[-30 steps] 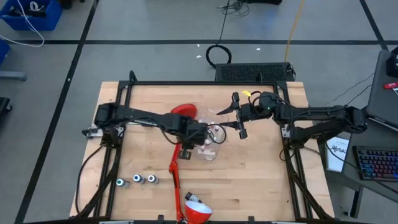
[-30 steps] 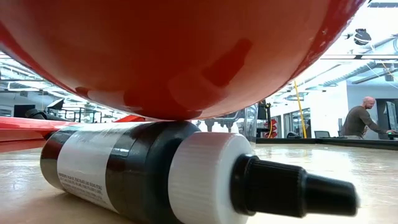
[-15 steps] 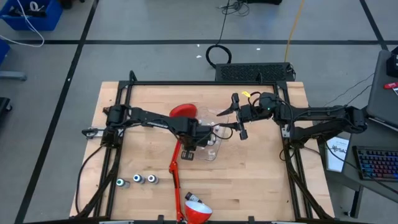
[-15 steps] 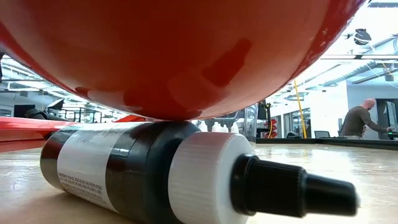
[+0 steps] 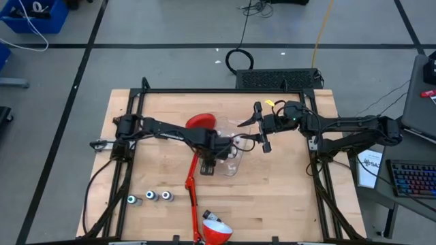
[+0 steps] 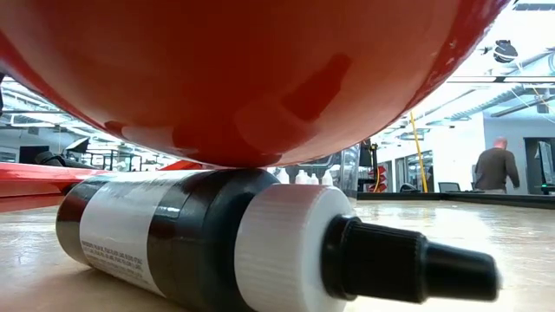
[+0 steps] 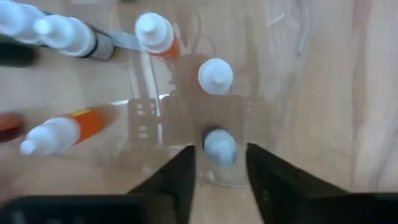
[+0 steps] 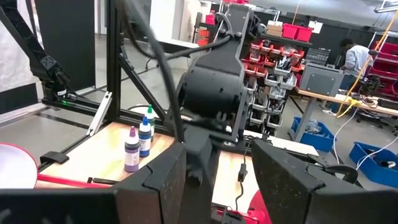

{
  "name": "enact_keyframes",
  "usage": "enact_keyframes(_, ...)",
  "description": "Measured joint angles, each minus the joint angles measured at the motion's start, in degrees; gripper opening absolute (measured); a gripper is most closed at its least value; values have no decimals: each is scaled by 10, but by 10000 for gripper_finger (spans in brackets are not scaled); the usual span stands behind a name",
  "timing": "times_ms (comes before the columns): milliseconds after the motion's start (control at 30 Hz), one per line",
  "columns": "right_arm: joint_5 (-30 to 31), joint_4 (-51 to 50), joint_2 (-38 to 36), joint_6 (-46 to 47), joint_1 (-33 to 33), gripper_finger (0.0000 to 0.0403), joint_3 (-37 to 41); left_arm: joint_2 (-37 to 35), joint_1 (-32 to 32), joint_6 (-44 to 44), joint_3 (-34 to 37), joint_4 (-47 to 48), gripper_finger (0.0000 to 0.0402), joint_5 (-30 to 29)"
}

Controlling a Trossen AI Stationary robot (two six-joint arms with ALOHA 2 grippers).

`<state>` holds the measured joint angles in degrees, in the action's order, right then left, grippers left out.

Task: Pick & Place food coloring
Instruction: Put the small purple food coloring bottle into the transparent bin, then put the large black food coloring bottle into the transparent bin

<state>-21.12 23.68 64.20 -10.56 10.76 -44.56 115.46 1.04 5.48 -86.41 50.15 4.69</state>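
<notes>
The clear plastic tub (image 5: 230, 162) stands at the table's middle. In it are several tiny white-topped bottles, some tinted orange-red (image 7: 157, 32), one lying on its side (image 7: 59, 129). My left gripper (image 5: 216, 155) points down into the tub, open. Its fingers stand on either side of a pale-topped bottle (image 7: 219, 148), with a gap showing beside the cap on each side. Three dark round bottles with teal-white tops (image 5: 150, 197) stand near the front left, and also show in the right wrist view (image 8: 138, 144). My right gripper (image 5: 261, 128) hangs open and empty, right of the tub.
A red desk lamp lies across the table: base (image 5: 201, 124) at the tub's back left corner, arm running to the head (image 5: 216, 235) at the front edge. A black white-labelled bottle (image 6: 225, 234) lies under the head and fills the low view. A person (image 6: 496, 166) stands far behind.
My left gripper has lowered into the tub, still pointing down. The person in the room behind has turned and stepped away.
</notes>
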Motion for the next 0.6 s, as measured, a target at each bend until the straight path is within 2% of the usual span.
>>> enact_keyframes(100, 0, 0, 0, 0, 0, 171, 0, -16, 0, -14, 0, 2, 194, -4)
enact_keyframes(233, 0, 0, 0, 0, 0, 171, 0, -38, 0, -25, -1, -1, 240, -6)
enact_keyframes(400, 0, 1, 0, 1, 0, 171, 0, -100, 0, -33, -1, 19, 266, -7)
enact_keyframes(500, 0, 2, 0, 1, 0, 171, 0, -167, 0, -46, 0, 43, 269, -6)
enact_keyframes(600, 0, -7, 0, 10, 0, 171, -1, -254, 15, -56, 5, 25, 270, -10)
